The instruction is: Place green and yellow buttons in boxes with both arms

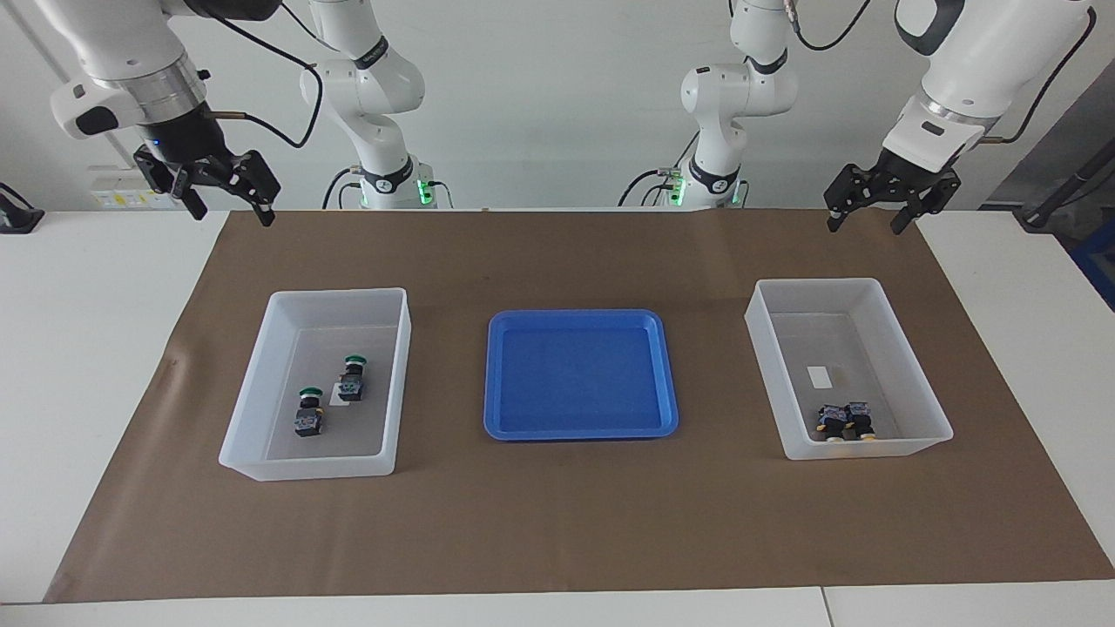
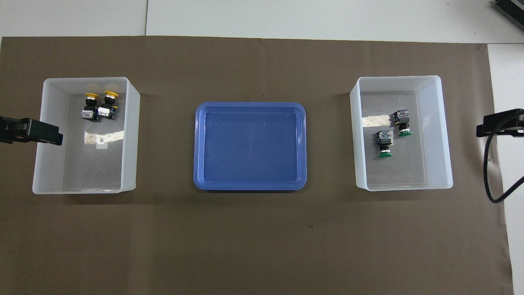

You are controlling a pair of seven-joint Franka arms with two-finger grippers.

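The green and yellow buttons were all in the boxes, so the job looked done and the last step was just to pull the arms away well. The left gripper (image 1: 877,210) hung high over the brown mat, its fingers spread wide and holding nothing. The right gripper (image 1: 225,190) hung high over the mat at its own end, spread and empty too. To do this well, each arm should lift clear and not bump a box. The two yellow buttons (image 2: 99,105) lay touching in the box at the left arm's end (image 2: 131,135). The two green buttons (image 2: 391,133) lay near each other in the box at the right arm's end (image 2: 446,135). The blue tray (image 2: 249,186) sat between the boxes.
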